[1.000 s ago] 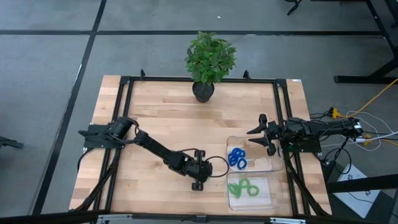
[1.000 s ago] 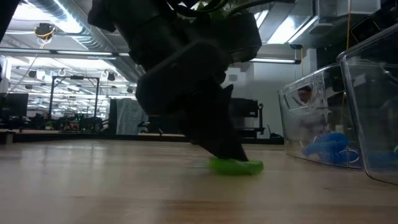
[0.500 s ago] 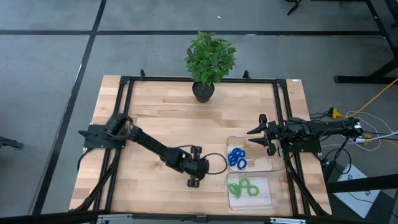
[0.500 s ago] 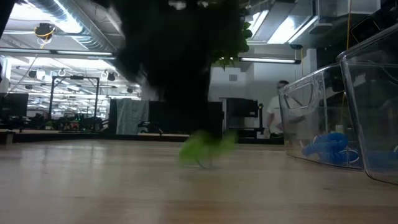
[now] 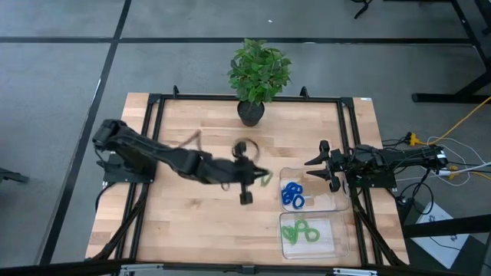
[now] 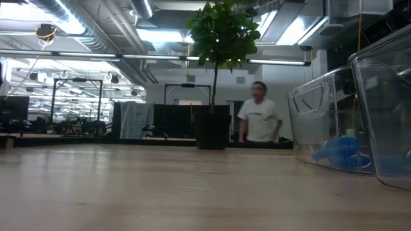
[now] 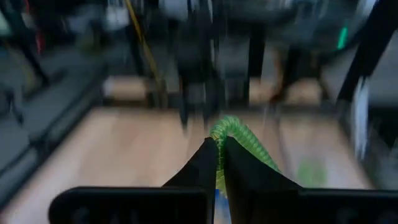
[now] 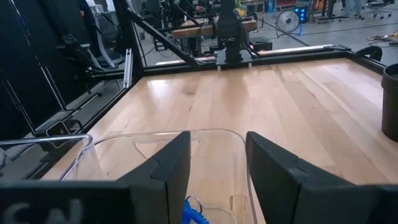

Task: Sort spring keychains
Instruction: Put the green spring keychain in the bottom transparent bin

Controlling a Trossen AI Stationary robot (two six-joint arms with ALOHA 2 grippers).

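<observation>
My left gripper point(image 5: 258, 177) hangs above the middle of the table, shut on a green spring keychain point(image 5: 266, 180), left of the two clear trays. The far tray point(image 5: 330, 201) holds blue keychains point(image 5: 292, 194); the near tray point(image 5: 337, 236) holds green ones point(image 5: 301, 232). My right gripper point(image 5: 317, 165) waits open at the table's right edge, by the far tray. In the low view neither the left gripper nor its keychain shows. My left gripper pinches the green keychain between its two fingertips point(image 7: 210, 157), on the coil's end point(image 7: 221, 138). The fingers reach nearly level from the table's left. The rest of the coil point(image 7: 249, 142) sticks out past the fingertips, lifted clear of the table.
A potted plant point(image 5: 258, 73) stands at the table's far edge, middle. A black frame point(image 5: 153, 115) runs round the tabletop. Bare wood lies left of the trays. A person point(image 6: 259, 119) stands in the room beyond the table.
My left gripper has shut on the green keychain lying on the table, then risen quickly and drawn toward the far edge, tipping up to nearly level. The keychain has been lifted clear of the wood and out of the low view.
</observation>
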